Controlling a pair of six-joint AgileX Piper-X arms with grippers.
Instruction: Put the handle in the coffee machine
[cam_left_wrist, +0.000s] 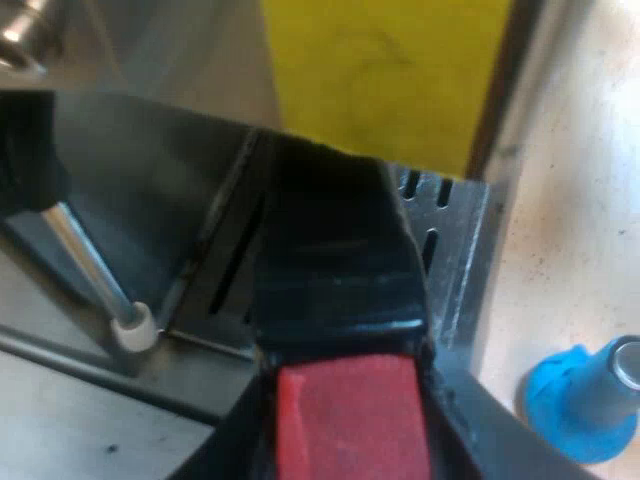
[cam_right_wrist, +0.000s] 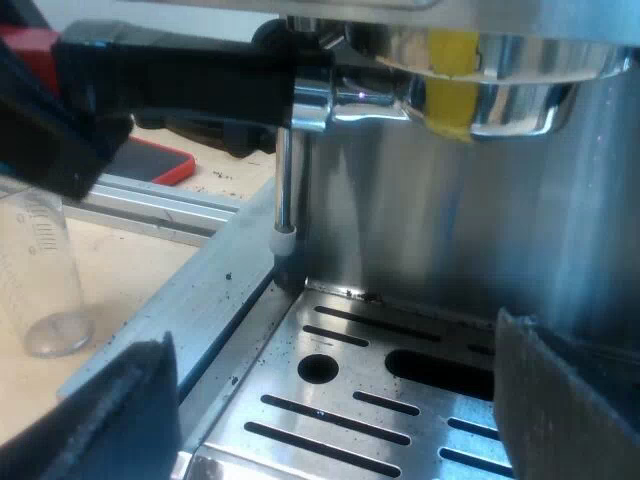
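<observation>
In the left wrist view the dark handle (cam_left_wrist: 335, 270) covers most of the drip tray slots (cam_left_wrist: 440, 215). Its red end (cam_left_wrist: 345, 420) runs off the picture's edge, as do the left gripper's (cam_left_wrist: 345, 445) fingers (cam_left_wrist: 455, 430) clamped beside it. The blue tamper (cam_left_wrist: 575, 400) is also cut off. A yellow patch (cam_left_wrist: 385, 70) beyond the handle is too blurred to identify.

In the right wrist view the left gripper and handle hide the rim of the measuring glass (cam_right_wrist: 45, 290) and part of a red-edged flat object (cam_right_wrist: 160, 160). The right gripper's (cam_right_wrist: 335, 410) spread fingers (cam_right_wrist: 110, 420) are cropped.
</observation>
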